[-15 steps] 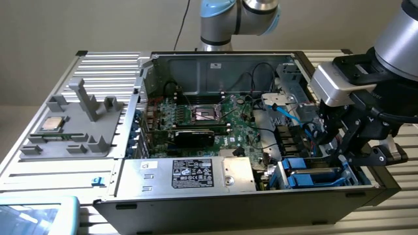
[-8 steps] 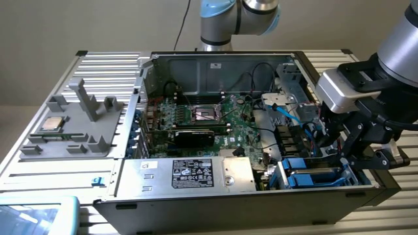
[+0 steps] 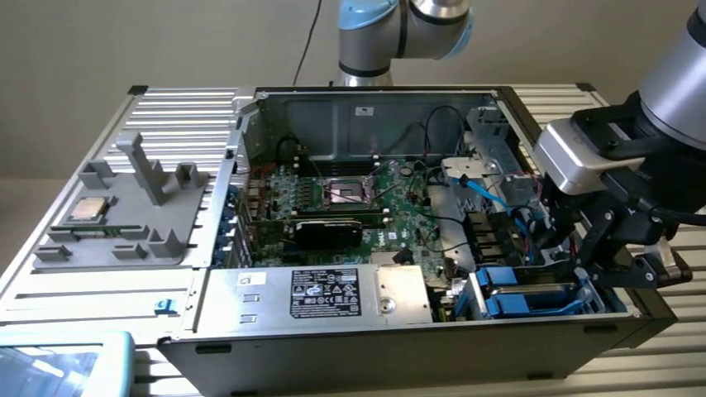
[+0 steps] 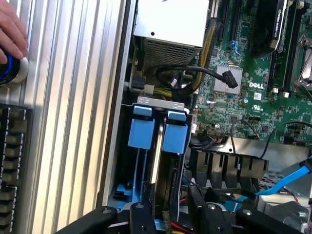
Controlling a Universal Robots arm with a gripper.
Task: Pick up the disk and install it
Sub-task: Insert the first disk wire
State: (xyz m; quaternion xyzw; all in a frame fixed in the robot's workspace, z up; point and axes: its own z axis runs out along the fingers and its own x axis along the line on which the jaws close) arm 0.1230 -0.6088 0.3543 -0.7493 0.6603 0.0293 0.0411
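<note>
The disk (image 4: pixel 165 181) stands on edge in the drive bay (image 4: pixel 161 101) at the corner of the open computer case, its blue carrier tab (image 4: pixel 174 137) at the far end. A second blue carrier (image 4: pixel 142 130) sits in the slot beside it. My gripper (image 4: pixel 175 220) reaches down into the bay, its black fingers (image 4: pixel 141 217) closed on either side of the disk's near end, gripping it. In the exterior view the gripper (image 3: pixel 617 269) hangs above the case's right edge, close to the blue carriers (image 3: pixel 527 296).
A hand (image 4: pixel 10 34) rests on a blue-lit round button (image 4: pixel 7 68) on the ribbed metal table. The silver power supply (image 3: pixel 331 294), motherboard (image 3: pixel 353 198) and loose cables fill the case. A grey fixture tray (image 3: pixel 121 215) with a CPU chip (image 3: pixel 88 210) lies at the exterior view's left.
</note>
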